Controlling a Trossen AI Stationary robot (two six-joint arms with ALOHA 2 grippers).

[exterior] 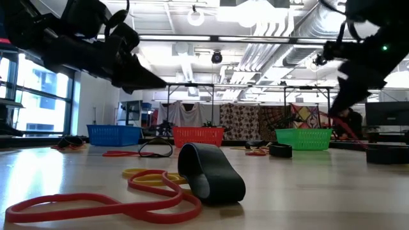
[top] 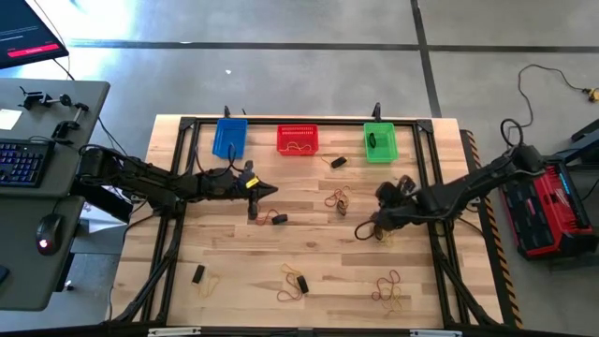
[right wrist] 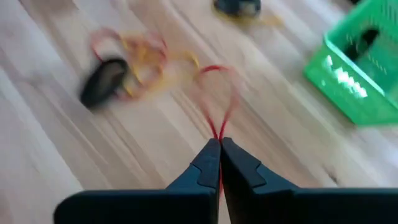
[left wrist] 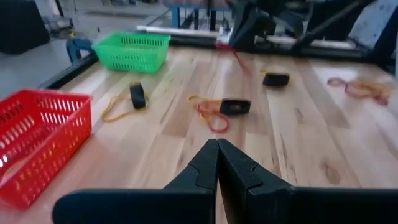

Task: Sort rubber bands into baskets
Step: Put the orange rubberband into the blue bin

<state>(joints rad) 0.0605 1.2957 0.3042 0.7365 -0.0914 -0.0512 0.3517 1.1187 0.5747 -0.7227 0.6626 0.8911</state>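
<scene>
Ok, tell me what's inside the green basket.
The green basket holds one short thick dark band, seen from above. The mesh wall hides the floor in the low view, so any thin bands beneath it cannot be told.

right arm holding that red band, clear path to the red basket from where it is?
Probably yes. The right gripper, shut on a red band, hangs above bare table; only loose bands lie between it and the red basket.
</scene>
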